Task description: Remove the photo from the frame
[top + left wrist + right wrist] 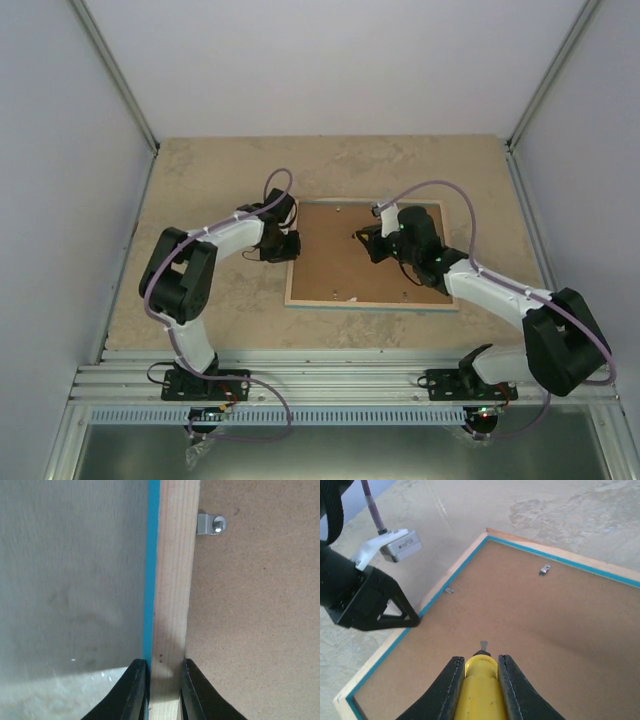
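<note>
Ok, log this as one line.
frame face down | left gripper clamps frame | right gripper holds yellow tool over backing board | photo unseen

You see bare light wood with fine grain on the rim of the frame [172, 605]; its edge strip is smooth turquoise paint. The backing board [255, 630] is matt brown fibreboard, finely speckled. The clip [210, 524] is bright metal. The desk [220, 170] looks matt, mottled beige and stone-like. The fingers [451, 680] of the right gripper [480, 658] are matt black plastic, and the tool handle [481, 685] is smooth yellow plastic.
</note>
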Robot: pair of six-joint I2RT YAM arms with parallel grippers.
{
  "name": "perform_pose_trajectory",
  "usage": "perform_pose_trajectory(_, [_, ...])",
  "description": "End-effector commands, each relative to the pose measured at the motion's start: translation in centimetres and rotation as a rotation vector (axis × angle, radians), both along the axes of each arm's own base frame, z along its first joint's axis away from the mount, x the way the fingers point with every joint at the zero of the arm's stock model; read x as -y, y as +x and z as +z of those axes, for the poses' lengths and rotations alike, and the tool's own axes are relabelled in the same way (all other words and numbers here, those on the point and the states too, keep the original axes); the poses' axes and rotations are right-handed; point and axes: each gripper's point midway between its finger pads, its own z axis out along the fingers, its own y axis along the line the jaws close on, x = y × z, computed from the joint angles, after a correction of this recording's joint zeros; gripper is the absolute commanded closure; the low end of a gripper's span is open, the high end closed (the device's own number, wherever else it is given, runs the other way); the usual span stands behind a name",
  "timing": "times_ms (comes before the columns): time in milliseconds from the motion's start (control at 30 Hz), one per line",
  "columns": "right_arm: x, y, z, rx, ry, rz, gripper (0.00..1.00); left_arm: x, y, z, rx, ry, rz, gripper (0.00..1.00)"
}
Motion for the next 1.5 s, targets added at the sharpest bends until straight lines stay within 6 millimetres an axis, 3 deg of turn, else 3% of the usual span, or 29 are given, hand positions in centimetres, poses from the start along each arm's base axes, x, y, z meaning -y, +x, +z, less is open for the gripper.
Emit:
perform_pose_trajectory(0, [-2.3,0.4,1.7,0.037,0.046,0.054,0.99,1.2,-2.1,0.6,-0.021,-0.063,0.089,0.82])
perform_pose_trajectory(200, [-4.7,0.0,1.0,0.024,0.052,0.111,0.99,2.5,-5.2,0.2,-0.055,-0.095,0.107,0.81])
perform_pose_trajectory(333, [-6.3,-0.4,0.7,0.018,0.053,0.150,1.00,2.4,-6.0,0.3,-0.059,-0.099,0.102,0.76])
perform_pose_trajectory(633, [-8.5,-1.1,-0.5,-0.002,0.057,0.201,0.99,1.4,-4.7,1.2,-0.006,-0.058,0.081,0.67])
perform_pose_trajectory(867, [-9.5,-0.7,-1.3,-0.013,0.063,0.212,1.00,1.5,-3.4,1.4,0.004,-0.061,0.065,0.67])
perform_pose_trajectory(1467, [-12.1,-0.3,-3.3,-0.042,0.059,0.255,1.00,1.5,-4.0,-0.2,-0.037,-0.044,0.039,0.82])
